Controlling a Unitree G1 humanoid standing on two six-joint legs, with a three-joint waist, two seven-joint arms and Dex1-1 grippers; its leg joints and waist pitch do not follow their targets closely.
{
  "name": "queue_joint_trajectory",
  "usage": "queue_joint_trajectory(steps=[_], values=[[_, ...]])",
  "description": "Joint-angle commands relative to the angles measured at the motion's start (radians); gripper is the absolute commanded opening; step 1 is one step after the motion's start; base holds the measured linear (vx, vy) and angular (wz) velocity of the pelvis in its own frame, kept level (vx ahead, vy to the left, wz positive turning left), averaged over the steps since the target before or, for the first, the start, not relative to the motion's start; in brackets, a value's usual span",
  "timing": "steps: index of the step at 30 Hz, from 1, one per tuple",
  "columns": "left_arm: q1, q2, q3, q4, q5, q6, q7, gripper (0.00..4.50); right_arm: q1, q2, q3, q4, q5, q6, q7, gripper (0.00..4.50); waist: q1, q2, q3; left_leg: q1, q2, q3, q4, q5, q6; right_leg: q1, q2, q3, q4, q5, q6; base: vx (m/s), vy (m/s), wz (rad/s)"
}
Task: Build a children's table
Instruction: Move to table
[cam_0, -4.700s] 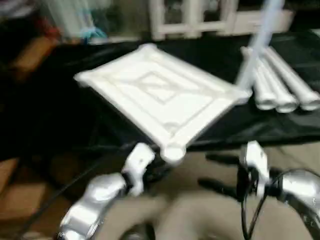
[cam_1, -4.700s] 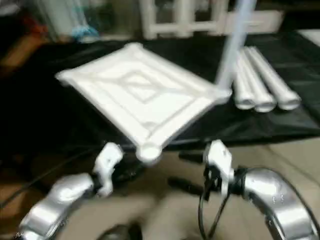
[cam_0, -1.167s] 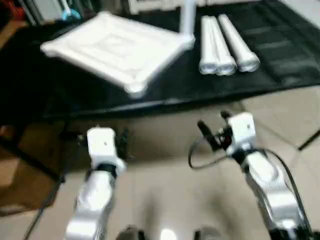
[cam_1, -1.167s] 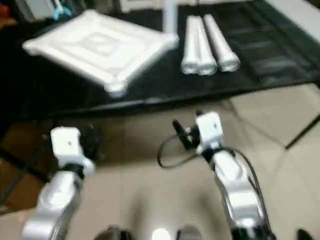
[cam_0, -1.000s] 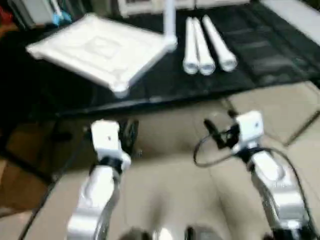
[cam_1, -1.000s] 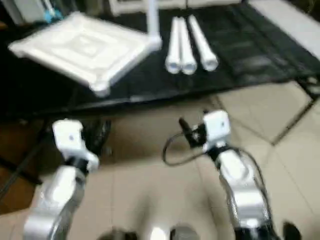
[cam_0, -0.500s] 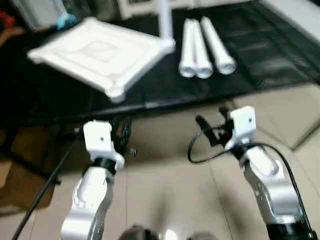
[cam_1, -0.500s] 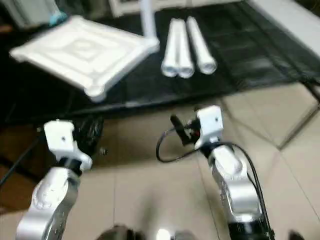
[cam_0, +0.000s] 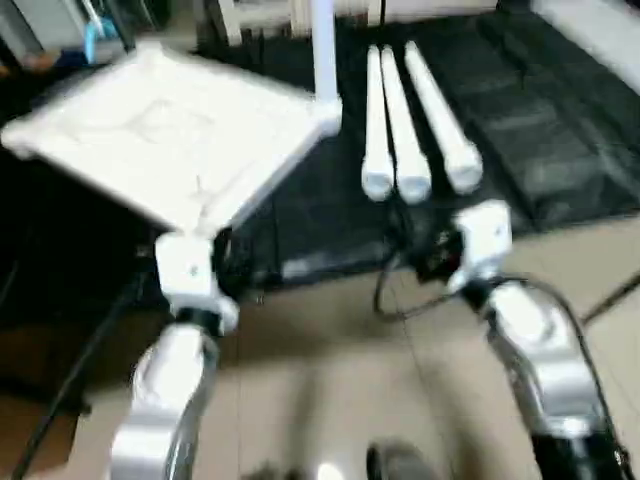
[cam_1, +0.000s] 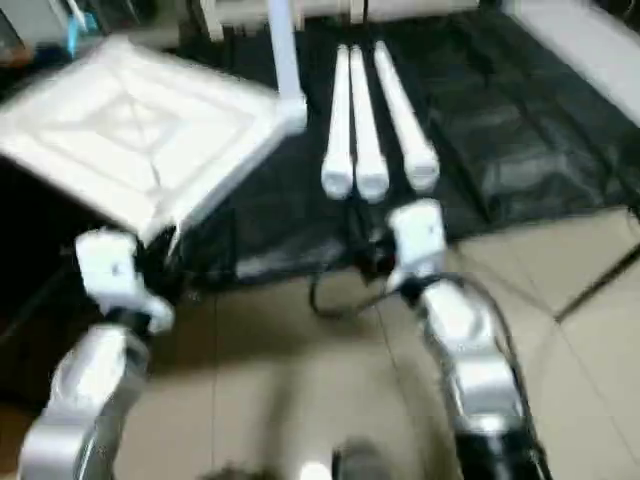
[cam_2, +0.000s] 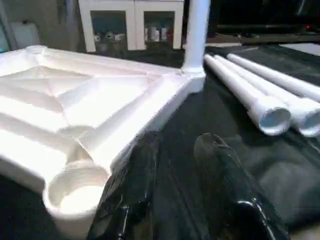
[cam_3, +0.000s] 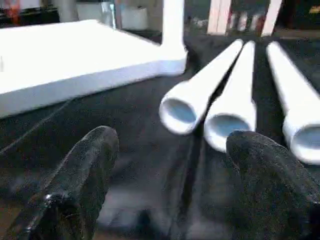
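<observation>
A black, faintly creased sheet covers the counter (cam_0: 560, 140), the largest surface ahead of both claws. On it, ahead of the left claw (cam_2: 175, 170), lies the white plastic tabletop (cam_0: 160, 150) with its underside up: moulded ribs cross it diagonally, a raised rim runs round it, and a round threaded socket (cam_2: 75, 192) sits at the corner nearest that claw, just beside its fingers. One white tube leg (cam_0: 324, 45) stands upright in the right-hand corner socket of the tabletop. Ahead of the right claw (cam_3: 170, 180) three loose legs (cam_3: 235, 95) lie side by side, the right one a little apart from the other two, smooth tapered tubes with their wide hollow ends turned toward the claw. The left claw's black fingers stand a narrow gap apart, gripping nothing; the right claw's fingers are spread wide, empty, near the open ends of the legs. Behind the counter stands white shelving (cam_2: 132, 22) with small items on it. Beige tiled floor (cam_0: 330, 380) lies below the silver forearms, and a black cable (cam_0: 390, 290) loops by the right wrist.
</observation>
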Motion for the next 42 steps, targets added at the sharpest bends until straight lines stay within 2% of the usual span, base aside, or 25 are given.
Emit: queue_joint_trajectory(steps=[1,2,3,4,5,6,7,10,11,12,13,14,17,19,20,21,22,23,24,25,26,27,30,33,42], values=[[0.010,0.019,0.034,-0.015,-0.006,0.014,-0.008,1.40,-0.006,0.013,0.033,-0.020,0.015,0.002,0.024,3.86,0.041,0.002,-0.053,-0.108,0.102,-0.045,-0.015,0.132,-0.042,0.144,-0.198,0.127,-0.133,-0.239,-0.395,0.235,0.035,0.15],[0.002,0.023,0.028,-0.013,-0.006,0.012,-0.018,1.40,-0.004,0.006,0.037,-0.024,0.014,-0.004,0.032,3.86,0.046,0.005,-0.056,-0.122,0.109,-0.043,-0.049,0.175,-0.041,0.152,-0.165,0.096,-0.129,-0.231,-0.381,0.220,0.092,0.00],[-0.001,0.024,0.027,-0.012,-0.005,0.012,-0.021,1.40,-0.003,0.005,0.037,-0.025,0.014,-0.006,0.033,3.86,0.045,0.036,-0.054,-0.094,0.123,-0.031,-0.168,0.258,-0.023,0.113,-0.052,0.003,-0.116,-0.293,-0.284,0.214,0.117,0.01],[-0.005,0.027,0.026,-0.010,-0.003,0.012,-0.022,1.40,-0.002,0.006,0.033,-0.023,0.014,-0.009,0.030,3.86,0.025,0.096,-0.072,0.042,0.180,-0.099,-0.239,0.107,-0.002,0.009,0.027,-0.083,-0.019,-0.309,-0.134,0.214,0.117,0.01],[-0.005,0.027,0.026,-0.010,-0.003,0.012,-0.022,1.40,-0.002,0.006,0.033,-0.022,0.014,-0.009,0.029,3.86,0.025,0.096,-0.072,0.042,0.180,-0.099,-0.239,0.107,-0.002,0.009,0.027,-0.083,-0.019,-0.309,-0.134,0.212,0.150,0.03],[-0.006,0.021,0.028,-0.005,-0.004,0.011,-0.017,1.40,-0.004,0.004,0.030,-0.017,0.012,-0.013,0.026,3.86,-0.005,0.090,-0.085,0.108,0.257,-0.178,-0.265,-0.235,0.044,-0.055,0.013,-0.086,0.124,-0.213,-0.011,0.230,0.144,0.08],[-0.006,0.019,0.026,-0.003,-0.003,0.011,-0.017,1.40,-0.004,0.004,0.029,-0.016,0.013,-0.014,0.026,3.86,-0.003,0.079,-0.083,0.124,0.253,-0.175,-0.252,-0.167,0.099,-0.093,-0.004,-0.080,0.141,-0.138,0.068,0.230,0.144,0.08],[-0.009,0.019,0.019,-0.001,-0.004,0.012,-0.019,1.40,-0.003,0.005,0.024,-0.021,0.014,-0.012,0.029,3.86,-0.004,0.047,-0.073,0.110,0.239,-0.130,-0.269,-0.026,0.272,-0.130,-0.040,-0.064,0.142,0.004,0.113,0.221,0.054,0.06],[-0.009,0.019,0.019,-0.001,-0.004,0.012,-0.019,1.40,-0.003,0.005,0.023,-0.021,0.014,-0.012,0.029,3.86,-0.004,0.047,-0.073,0.110,0.239,-0.130,-0.269,-0.026,0.272,-0.130,-0.040,-0.064,0.142,0.004,0.113,0.219,-0.027,0.03],[-0.013,0.023,0.020,-0.002,-0.006,0.015,-0.023,1.40,0.001,0.006,0.023,-0.029,0.020,-0.013,0.039,3.86,0.012,0.009,-0.055,0.076,0.159,-0.053,-0.274,-0.127,0.238,-0.087,-0.068,-0.035,0.017,0.057,0.027,0.230,-0.073,0.03],[-0.015,0.024,0.022,-0.003,-0.008,0.017,-0.025,1.40,0.003,0.006,0.025,-0.032,0.023,-0.014,0.044,3.86,0.031,-0.055,-0.072,0.017,0.032,0.023,-0.158,-0.169,0.179,0.048,-0.118,0.080,-0.085,-0.210,0.003,0.230,-0.073,0.03],[-0.017,0.025,0.024,-0.003,-0.011,0.019,-0.027,1.40,0.005,0.006,0.026,-0.035,0.025,-0.015,0.046,3.86,0.037,-0.052,-0.076,-0.023,0.006,0.039,-0.064,-0.108,0.164,0.099,-0.171,0.133,-0.118,-0.393,-0.029,0.248,-0.096,0.14],[-0.027,0.032,0.024,-0.001,-0.050,0.039,-0.070,1.40,0.016,0.003,0.025,-0.044,0.043,-0.019,0.062,3.86,0.041,-0.027,-0.067,-0.101,0.029,-0.004,-0.011,0.117,0.062,0.143,-0.141,0.148,-0.096,-0.318,-0.164,0.242,-0.068,0.18],[-0.034,0.050,0.005,-0.002,-0.071,0.065,-0.120,1.40,0.019,0.000,0.027,-0.049,0.053,-0.019,0.072,3.86,0.058,0.005,-0.080,-0.156,0.083,-0.028,-0.078,0.371,0.030,0.142,-0.116,0.079,-0.049,0.235,-0.264,0.220,0.010,0.10],[-0.041,0.079,-0.031,-0.003,-0.092,0.089,-0.189,1.40,0.021,-0.005,0.029,-0.054,0.060,-0.015,0.085,3.86,0.069,0.026,-0.095,-0.153,0.098,-0.030,-0.130,0.478,0.036,0.130,-0.077,0.040,-0.010,0.380,-0.226,0.119,0.031,-0.03],[-0.045,0.097,-0.052,-0.004,-0.109,0.107,-0.232,1.40,0.022,-0.009,0.032,-0.057,0.063,-0.013,0.095,3.86,0.061,0.079,-0.116,-0.056,0.182,-0.069,-0.165,0.749,0.105,0.035,-0.011,-0.044,0.070,0.462,-0.092,0.000,0.000,0.00],[-0.049,0.126,-0.083,-0.007,-0.129,0.138,-0.291,1.40,0.024,-0.016,0.035,-0.061,0.069,-0.009,0.111,3.86,0.037,0.091,-0.118,-0.010,0.243,-0.113,-0.174,0.793,0.202,-0.018,-0.022,-0.059,0.085,0.326,-0.032,0.000,0.000,0.00],[-0.049,0.126,-0.083,-0.007,-0.129,0.138,-0.291,1.40,0.024,-0.016,0.035,-0.061,0.069,-0.009,0.111,3.86,0.031,0.088,-0.125,0.053,0.329,-0.208,-0.140,1.294,0.312,-0.091,-0.077,-0.004,0.124,0.157,0.019,0.068,0.062,-0.19],[-0.052,0.152,-0.110,-0.011,-0.143,0.164,-0.337,1.40,0.026,-0.023,0.038,-0.065,0.072,-0.006,0.125,3.86,0.040,0.072,-0.135,0.059,0.286,-0.201,-0.129,1.554,0.211,-0.094,-0.096,0.014,0.089,0.223,0.081,0.012,0.128,-0.15],[-0.055,0.168,-0.125,-0.013,-0.154,0.181,-0.367,1.40,0.028,-0.028,0.039,-0.068,0.073,-0.006,0.135,3.86,0.054,0.054,-0.125,0.015,0.204,-0.169,-0.157,1.422,0.137,-0.063,-0.083,0.006,0.037,0.283,0.100,0.012,0.128,-0.15],[-0.059,0.188,-0.140,-0.016,-0.177,0.213,-0.404,1.40,0.030,-0.034,0.040,-0.072,0.076,-0.004,0.147,3.86,0.062,0.048,-0.120,-0.014,0.163,-0.141,-0.163,1.263,0.099,-0.045,-0.083,-0.001,0.006,0.295,0.071,-0.072,0.139,-0.16],[-0.070,0.214,-0.156,-0.016,-0.202,0.248,-0.448,1.40,0.032,-0.043,0.037,-0.078,0.086,-0.001,0.161,3.86,0.067,0.030,-0.117,-0.068,0.108,-0.090,-0.167,0.831,0.036,-0.013,-0.105,-0.004,-0.023,0.309,0.013,-0.051,0.059,-0.09],[-0.096,0.275,-0.190,0.002,-0.203,0.291,-0.520,1.40,0.033,-0.056,0.028,-0.091,0.102,0.003,0.178,3.86,0.067,0.053,-0.098,-0.084,0.144,-0.051,-0.228,0.090,-0.041,0.019,-0.131,-0.018,-0.043,0.042,-0.132,-0.065,0.032,-0.04],[-0.131,0.321,-0.223,0.047,-0.173,0.332,-0.563,1.40,0.029,-0.066,0.011,-0.094,0.106,0.000,0.179,3.86,0.047,0.055,-0.070,-0.054,0.166,-0.041,-0.263,-0.369,-0.155,-0.022,-0.112,-0.024,-0.063,-0.359,-0.154,-0.090,0.022,0.00],[-0.235,0.341,-0.283,0.178,-0.055,0.362,-0.498,1.40,0.033,-0.080,0.010,-0.103,0.109,0.005,0.181,3.86,0.045,0.047,-0.078,-0.053,0.174,-0.014,-0.281,-0.389,-0.174,-0.030,-0.130,-0.033,-0.092,-0.462,-0.077,-0.067,0.021,0.00]])
